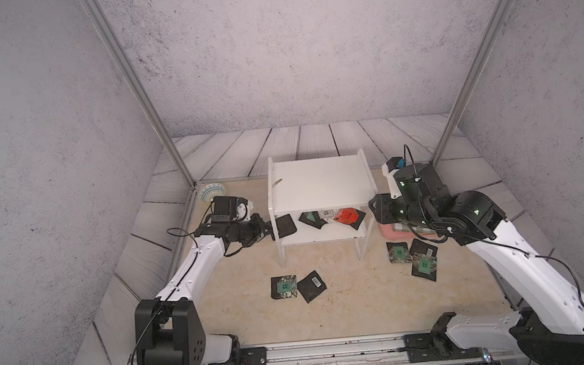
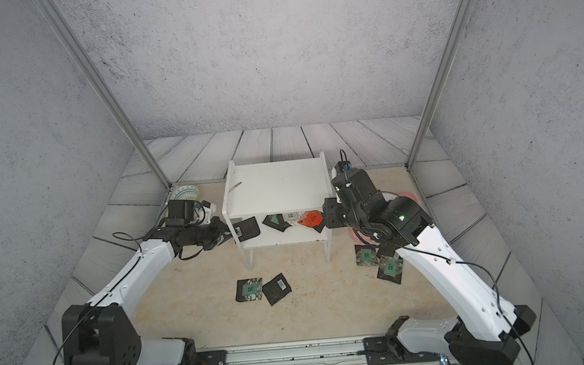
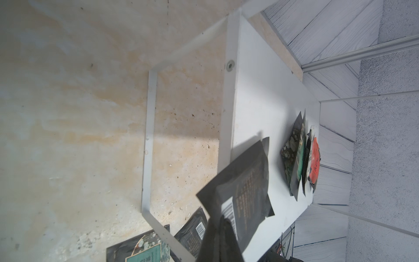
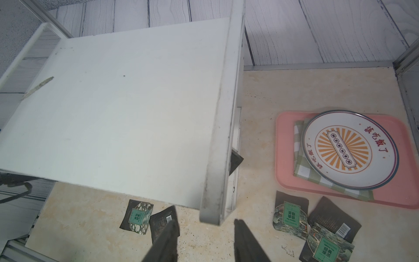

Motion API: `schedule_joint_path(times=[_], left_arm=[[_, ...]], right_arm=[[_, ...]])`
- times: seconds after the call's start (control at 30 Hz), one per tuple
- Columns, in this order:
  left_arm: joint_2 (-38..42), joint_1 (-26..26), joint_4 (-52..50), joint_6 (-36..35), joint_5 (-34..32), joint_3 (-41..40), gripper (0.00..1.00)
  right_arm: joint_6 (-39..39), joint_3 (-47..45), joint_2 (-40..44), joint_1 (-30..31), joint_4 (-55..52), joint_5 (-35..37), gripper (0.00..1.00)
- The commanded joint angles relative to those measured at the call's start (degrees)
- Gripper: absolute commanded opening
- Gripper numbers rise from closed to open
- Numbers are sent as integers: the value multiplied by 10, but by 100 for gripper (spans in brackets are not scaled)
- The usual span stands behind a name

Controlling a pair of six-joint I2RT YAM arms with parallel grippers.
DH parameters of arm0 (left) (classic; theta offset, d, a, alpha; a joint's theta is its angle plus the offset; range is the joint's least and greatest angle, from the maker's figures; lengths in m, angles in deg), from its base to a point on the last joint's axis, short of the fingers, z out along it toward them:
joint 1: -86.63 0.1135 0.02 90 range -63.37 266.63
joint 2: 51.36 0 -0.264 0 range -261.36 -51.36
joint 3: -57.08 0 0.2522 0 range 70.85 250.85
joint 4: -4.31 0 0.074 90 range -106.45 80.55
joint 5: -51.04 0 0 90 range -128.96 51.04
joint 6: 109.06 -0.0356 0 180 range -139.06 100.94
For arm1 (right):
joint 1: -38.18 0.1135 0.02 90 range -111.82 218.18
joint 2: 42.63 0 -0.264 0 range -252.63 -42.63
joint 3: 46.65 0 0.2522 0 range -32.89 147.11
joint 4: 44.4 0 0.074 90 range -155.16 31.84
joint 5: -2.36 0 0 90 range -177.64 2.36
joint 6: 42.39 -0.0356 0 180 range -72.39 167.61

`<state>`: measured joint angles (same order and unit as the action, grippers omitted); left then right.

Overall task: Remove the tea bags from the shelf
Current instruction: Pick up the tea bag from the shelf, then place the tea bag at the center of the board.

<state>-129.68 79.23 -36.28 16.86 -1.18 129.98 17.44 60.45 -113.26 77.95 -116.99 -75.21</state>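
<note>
The white shelf (image 1: 319, 184) (image 2: 276, 188) stands mid-table. At the left end of its lower board (image 3: 260, 90), my left gripper (image 1: 269, 229) (image 3: 223, 224) is shut on the corner of a black tea bag with a barcode (image 1: 285, 225) (image 3: 247, 186). Further right on that board lies a pile of tea bags: a green floral one (image 1: 311, 219) (image 3: 292, 154) and a red-orange one (image 1: 348, 216) (image 3: 315, 163). My right gripper (image 1: 376, 208) (image 4: 205, 223) hangs open and empty beside the shelf's right panel (image 4: 222, 136).
Tea bags lie on the table: two in front of the shelf (image 1: 283, 286) (image 1: 312, 286), three at front right (image 1: 397, 252) (image 4: 290, 215). A pink tray (image 4: 285, 158) holds a checked cloth (image 4: 301, 163) and a plate (image 4: 349, 149). A patterned bowl (image 1: 211, 192) sits back left.
</note>
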Motion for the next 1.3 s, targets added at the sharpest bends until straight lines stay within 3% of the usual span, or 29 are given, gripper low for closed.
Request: schedule_joint_path(times=[0.0, 0.27, 0.5, 0.7, 1.27], left_arm=[[22, 13, -17, -11, 3, -11, 0], [86, 37, -49, -13, -9, -18, 0], [183, 50, -107, -15, -93, -45, 0], [258, 52, -112, 15, -122, -108, 0], [313, 52, -82, 80, -178, -275, 0]], right_arm=[[-6, 0, 17, -2, 9, 4, 44], [-8, 0, 15, -2, 10, 1, 44], [-5, 1, 14, -2, 8, -1, 44], [-3, 9, 12, -2, 3, -4, 44], [-5, 4, 13, -1, 9, -10, 44]])
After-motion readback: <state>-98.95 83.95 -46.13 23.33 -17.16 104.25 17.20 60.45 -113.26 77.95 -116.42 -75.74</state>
